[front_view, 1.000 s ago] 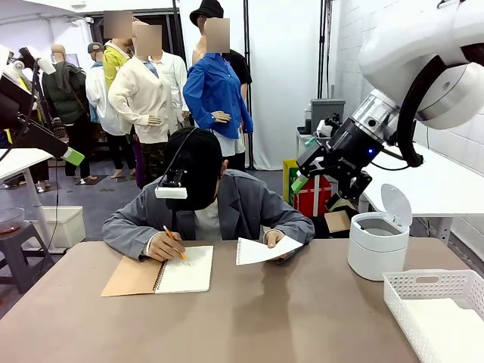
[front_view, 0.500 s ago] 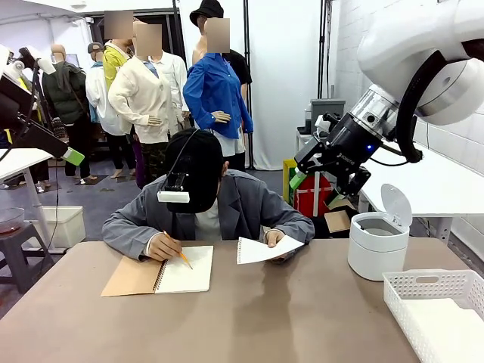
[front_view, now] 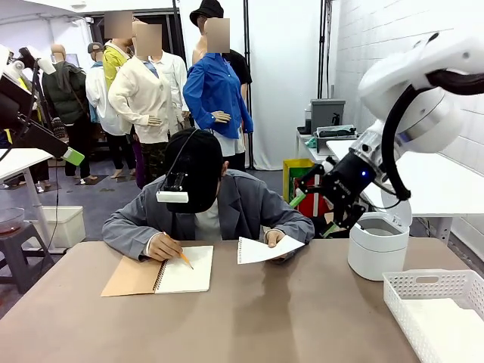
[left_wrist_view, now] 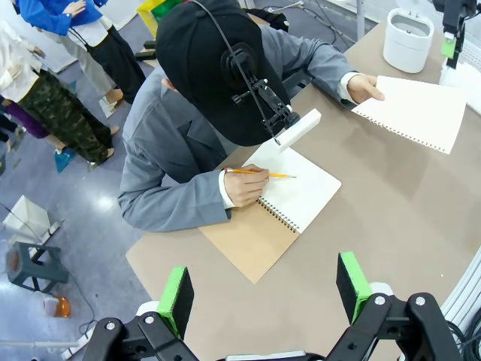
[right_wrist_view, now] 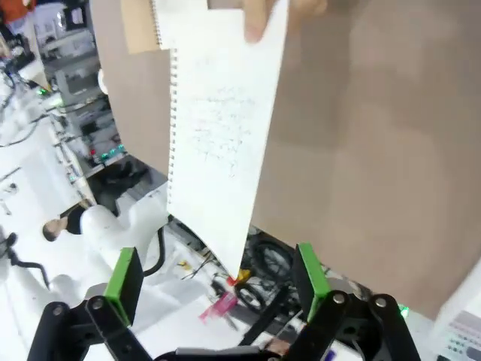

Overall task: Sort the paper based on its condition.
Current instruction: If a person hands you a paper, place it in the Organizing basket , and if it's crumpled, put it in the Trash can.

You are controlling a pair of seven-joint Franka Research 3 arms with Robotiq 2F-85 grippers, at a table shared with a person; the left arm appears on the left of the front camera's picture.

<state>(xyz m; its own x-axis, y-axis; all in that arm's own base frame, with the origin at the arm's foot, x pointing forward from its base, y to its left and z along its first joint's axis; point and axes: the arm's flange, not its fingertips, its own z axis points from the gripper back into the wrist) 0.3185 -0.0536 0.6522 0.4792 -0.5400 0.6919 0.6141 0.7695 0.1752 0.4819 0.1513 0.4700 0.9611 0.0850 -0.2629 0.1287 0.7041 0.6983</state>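
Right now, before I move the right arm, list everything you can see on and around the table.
loose sheet: one, white, holes along one edge, held over the table's far side
notebook: one, white pages, brown cover, lying open in front of the person
pencil: one, orange, over the notebook page
bin: one, white, lid up, table's right side
basket: one, white, near right corner
table: one, brown
writing hand: one, holds the pencil
holding hand: one, grips the sheet's far edge
left gripper: one, black with green pads, open, high above the table's edge
right gripper: one, black with green pads, open, in the air between sheet and bin, empty
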